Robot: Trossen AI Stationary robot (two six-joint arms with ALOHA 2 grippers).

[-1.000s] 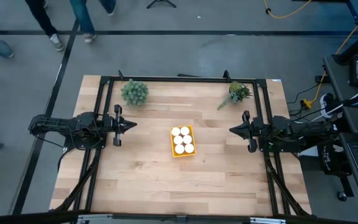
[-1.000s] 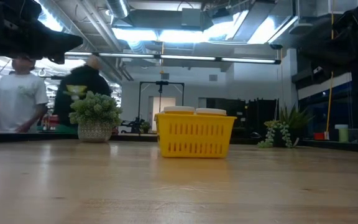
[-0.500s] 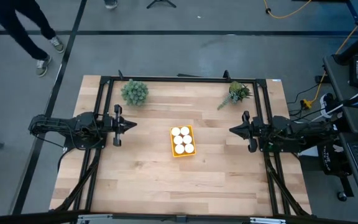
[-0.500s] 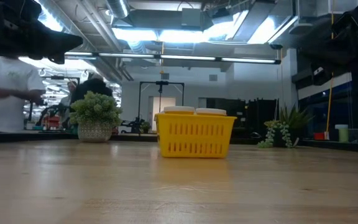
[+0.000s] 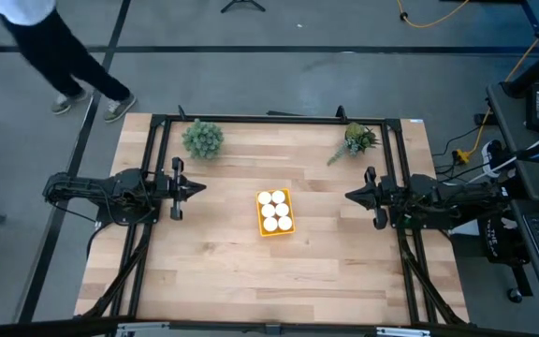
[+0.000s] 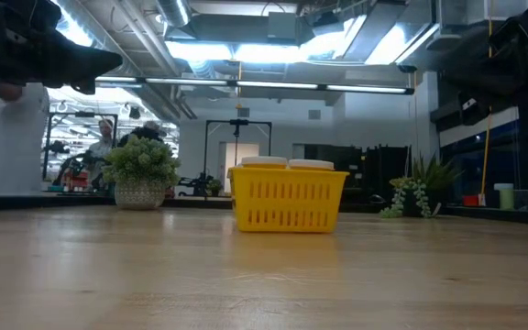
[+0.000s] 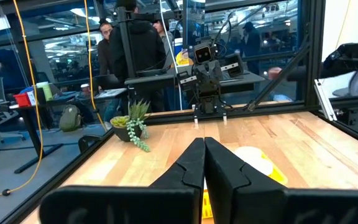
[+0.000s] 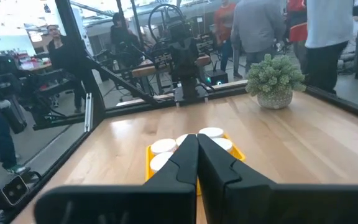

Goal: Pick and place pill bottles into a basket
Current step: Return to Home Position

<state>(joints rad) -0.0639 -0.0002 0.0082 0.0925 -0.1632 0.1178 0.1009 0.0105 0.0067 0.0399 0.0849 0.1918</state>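
My left end effector (image 5: 200,187) is empty, its two dark fingers (image 7: 188,167) pressed together to a single point. It hangs above the bench on the left arm's side of the basket, well apart from it and aimed straight at it. My right end effector (image 5: 349,196) mirrors that on the basket's other side. Its fingers (image 8: 185,158) are likewise closed on nothing, and it too points at the basket from well apart.

Between the two sits the small bright yellow rectangular plastic basket (image 5: 258,215), open-topped with slotted walls, standing flat near the middle of the bench. All six orange translucent pill bottles (image 5: 269,211) with round white caps stand upright inside it. They are packed two across and three along, so from above I see six white discs filling the yellow rim. From bench height only two white caps (image 6: 264,162) show over the basket's top edge.

The light wooden plank bench (image 5: 251,281) carries two more things, both beyond the basket toward the far edge. One is a round bushy green plant in a pale pot (image 5: 202,139), on the left arm's side. The other is a trailing green plant (image 5: 356,140), on the right arm's side. Neither touches the basket. A black metal frame (image 5: 279,120) runs along that far edge. Past the frame, off the left far corner, a person in dark trousers (image 5: 64,56) is on the grey floor.
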